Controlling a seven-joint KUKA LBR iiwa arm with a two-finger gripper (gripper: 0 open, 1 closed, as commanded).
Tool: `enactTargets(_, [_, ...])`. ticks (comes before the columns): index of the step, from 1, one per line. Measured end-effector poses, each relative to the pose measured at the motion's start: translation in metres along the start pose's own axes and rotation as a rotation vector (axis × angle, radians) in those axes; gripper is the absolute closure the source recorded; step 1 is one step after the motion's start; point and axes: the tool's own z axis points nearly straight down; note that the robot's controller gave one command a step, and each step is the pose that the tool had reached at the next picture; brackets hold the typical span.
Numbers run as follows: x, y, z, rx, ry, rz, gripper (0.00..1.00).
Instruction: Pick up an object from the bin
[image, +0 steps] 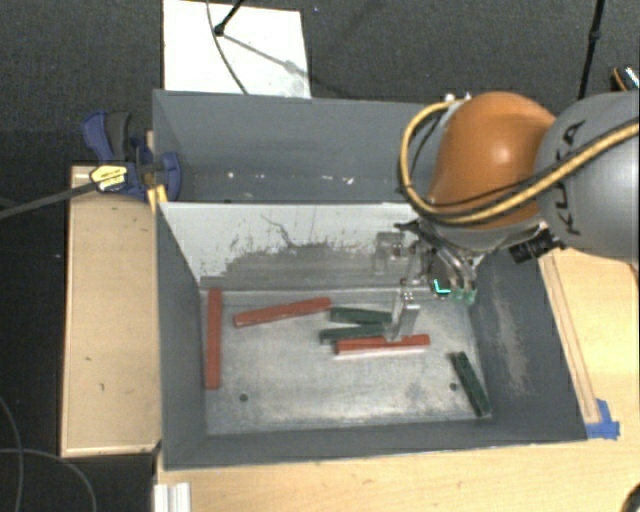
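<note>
The grey metal bin (300, 392) has a flat floor with a few sticks lying on it. A left red stick (213, 338) lies along the left wall. A slanted red stick (282, 313) lies near the middle. A third red stick (382, 345) lies further right, just beside two dark green sticks (357, 317). A lone green stick (469, 383) lies near the right wall.

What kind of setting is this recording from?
Probably a robotics lab's bin-picking cell: a grey metal bin holds loose red sticks and dark green sticks, and a robot arm hangs its gripper over them.
</note>
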Motion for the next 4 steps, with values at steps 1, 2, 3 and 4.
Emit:
enactTargets(1, [-0.007, 0.009, 0.143, -0.001, 0.0, 0.017, 0.0])
enactTargets(2, [0.013, -0.011, 0.108, 0.0, -0.003, 0.166, 0.0])
enactTargets(3, [-0.012, 0.0, 0.108, -0.002, -0.011, 0.272, 0.0])
enactTargets(4, [-0.007, -0.004, 0.139, -0.003, -0.001, 0.401, 0.0])
